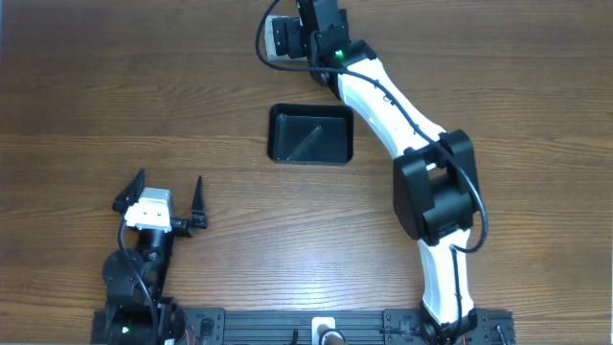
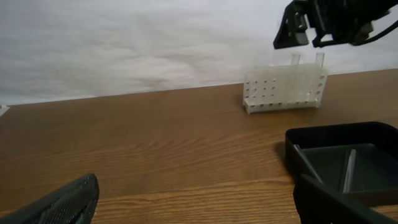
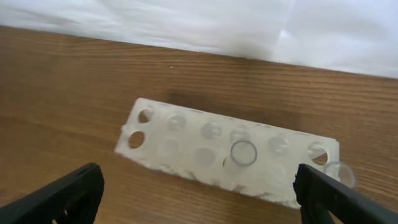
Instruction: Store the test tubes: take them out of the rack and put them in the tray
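Beneath the right fingers (image 3: 65, 198), which are spread wide and pinch nothing, sits the rack (image 3: 186, 146); it lies between the two tips, lower down on the surface (image 3: 74, 81), and neither tip touches it; left fingers (image 1: 196, 192) are likewise spread with nothing between them, near their own arm's base and well apart from the rack and the tray (image 1: 278, 153); one rack, one tray; two tubes stand upright in the rack, a test tube (image 3: 244, 152) near its middle and a second tube (image 3: 339, 174) at one end; at least one more, a third tube (image 1: 308, 140), lies slantwise in the black tray; each tube is clear with an open round mouth; the rack is whitish, with rows of round holes.
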